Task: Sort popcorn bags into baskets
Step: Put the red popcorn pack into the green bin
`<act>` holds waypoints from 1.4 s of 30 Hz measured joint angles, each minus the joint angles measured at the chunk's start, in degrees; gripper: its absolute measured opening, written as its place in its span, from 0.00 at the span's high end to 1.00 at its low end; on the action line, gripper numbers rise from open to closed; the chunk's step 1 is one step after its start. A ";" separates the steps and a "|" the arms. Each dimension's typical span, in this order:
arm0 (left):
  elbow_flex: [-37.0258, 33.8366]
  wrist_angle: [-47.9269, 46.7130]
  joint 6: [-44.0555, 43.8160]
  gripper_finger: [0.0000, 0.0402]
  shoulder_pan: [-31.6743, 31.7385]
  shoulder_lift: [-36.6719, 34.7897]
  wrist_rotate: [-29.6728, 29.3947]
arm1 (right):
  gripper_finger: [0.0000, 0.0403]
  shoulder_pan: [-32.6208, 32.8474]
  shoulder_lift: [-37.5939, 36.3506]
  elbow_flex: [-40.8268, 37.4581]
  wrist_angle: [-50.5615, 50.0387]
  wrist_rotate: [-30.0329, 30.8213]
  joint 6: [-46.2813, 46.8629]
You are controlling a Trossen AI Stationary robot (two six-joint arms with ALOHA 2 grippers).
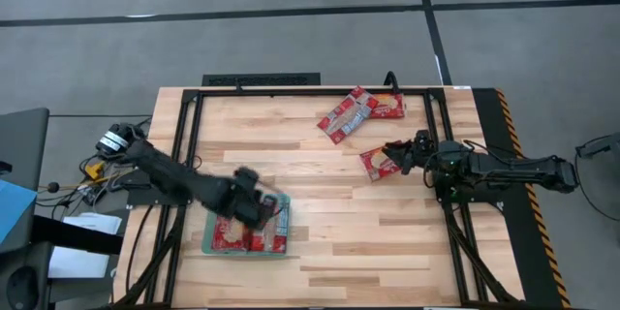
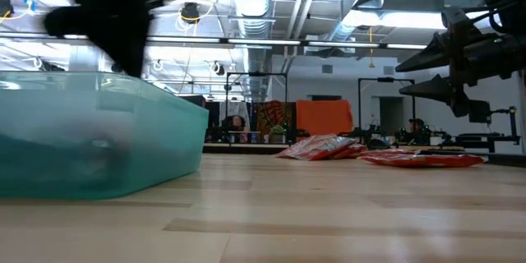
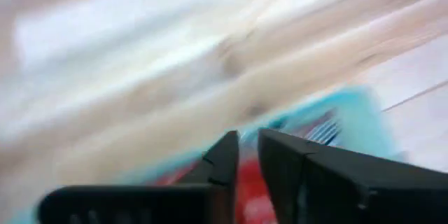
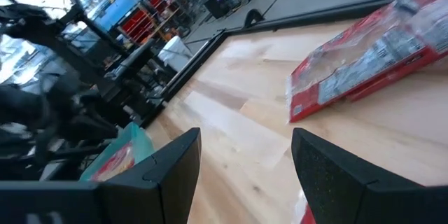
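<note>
The teal basket [image 1: 207, 249] stands near the table's near-left corner with red popcorn bags [image 1: 254, 239] lying flat in it. My left gripper [image 1: 258, 205] hovers over the basket's far edge; in the blurred left wrist view its fingers [image 3: 248, 147] stand almost together with nothing between them. My right gripper [image 1: 395, 154] is open just above a single red bag [image 1: 376, 163] that lies flat on the table's right side. Two more bags [image 1: 356, 112] lie in a pile near the far edge. The low view shows the right gripper [image 2: 448, 64] above that single bag [image 2: 421, 159].
Black frame rails [image 1: 186, 145] run along the table's left, far and right sides. The basket wall [image 2: 99, 131] fills the low view's left. Bare wood [image 1: 378, 242] lies between the basket and the right arm. Cables and gear [image 1: 107, 145] sit off the left edge.
</note>
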 joint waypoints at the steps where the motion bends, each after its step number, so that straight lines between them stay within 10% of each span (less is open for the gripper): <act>1: 1.02 2.00 6.30 0.84 2.18 -0.01 -0.31 | 0.38 0.00 0.00 0.00 0.07 0.63 -0.13; 7: 3.12 24.22 39.04 0.53 18.18 0.08 5.47 | 0.38 -0.03 0.00 0.00 0.33 2.62 -1.87; 13: 3.11 38.03 53.96 0.26 35.62 0.73 12.02 | 0.38 -0.04 0.00 0.00 0.35 2.68 -2.88; 23: 5.42 52.97 61.20 0.20 49.89 12.20 27.43 | 0.38 -0.62 0.43 0.00 0.53 4.35 -3.11; 42: 56.41 18.85 77.49 0.21 51.51 52.22 38.27 | 0.38 -4.70 0.74 0.02 0.44 3.90 0.01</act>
